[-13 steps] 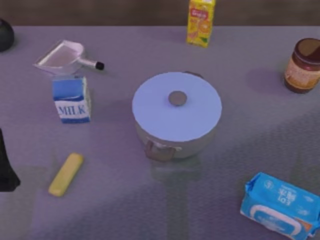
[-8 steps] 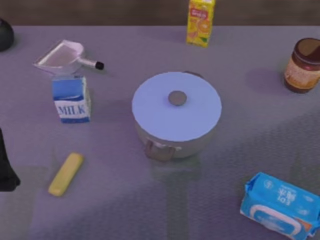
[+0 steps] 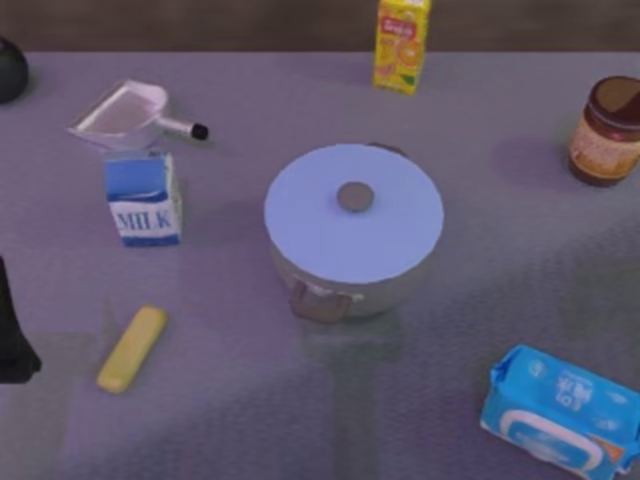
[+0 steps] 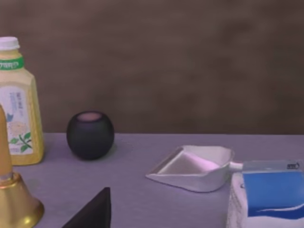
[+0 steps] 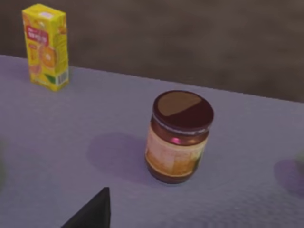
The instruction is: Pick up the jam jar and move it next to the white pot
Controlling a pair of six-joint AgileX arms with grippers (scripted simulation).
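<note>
The jam jar stands upright at the table's far right edge, with a dark brown lid and an orange-tan label. The right wrist view shows the jam jar a short way ahead of my right gripper, with bare table between them. The right arm does not show in the top view. The large white pot, with its flat lid and grey knob, sits mid-table, well left of the jar. My left gripper is parked at the left edge, far from both.
A yellow juice carton stands at the back. A milk carton, a scoop and a yellow bar lie on the left. A blue wipes pack is front right. A black sphere, a bottle and a bell are far left.
</note>
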